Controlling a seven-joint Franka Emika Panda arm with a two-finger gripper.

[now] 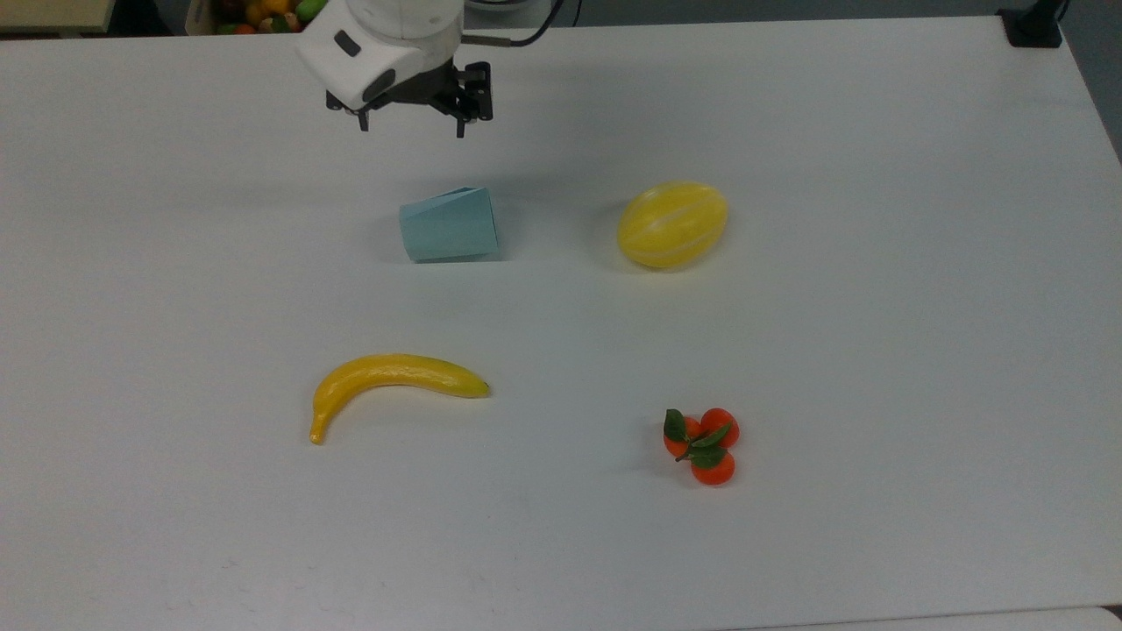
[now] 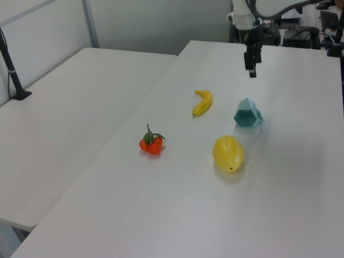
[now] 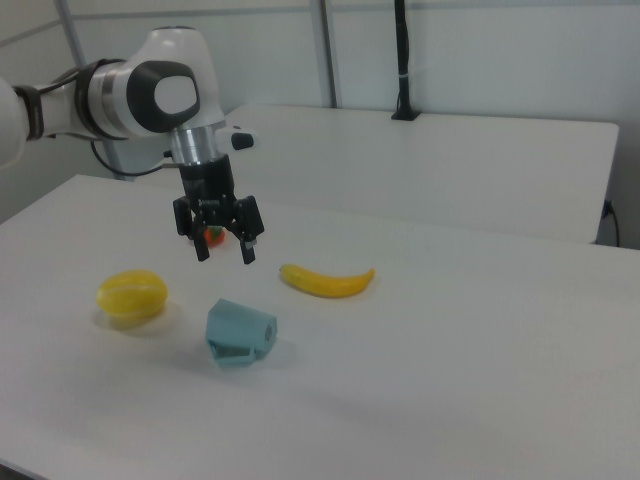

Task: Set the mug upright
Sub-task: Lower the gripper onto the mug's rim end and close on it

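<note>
Pale teal and flat-faceted, the mug [image 1: 449, 224] lies on its side on the white desk [image 1: 877, 350], in the half of the desk nearer the far edge in the top view and a little toward the top view's left of the middle. Its wider rim end points toward the top view's right and its narrower base toward the top view's left; in the left view its open rim faces the camera, and in the right view the handle [image 3: 232, 352] shows low against the desk surface. Above it and apart from it hangs the hand [image 1: 410, 124], fingers pointing down and spread wide with nothing between them; in the right view the hand [image 3: 224, 248] is in the air above the mug, and in the left view it [image 2: 251, 69] sits beyond the mug toward the far edge. A yellow melon [image 1: 672, 224] rests on the desk to the top view's right of the mug, well apart from it. A banana [image 1: 394, 379] lies nearer the front edge, toward the top view's left, and a cluster of small orange fruits with green leaves [image 1: 703, 445] sits nearer the front edge toward the top view's right.
</note>
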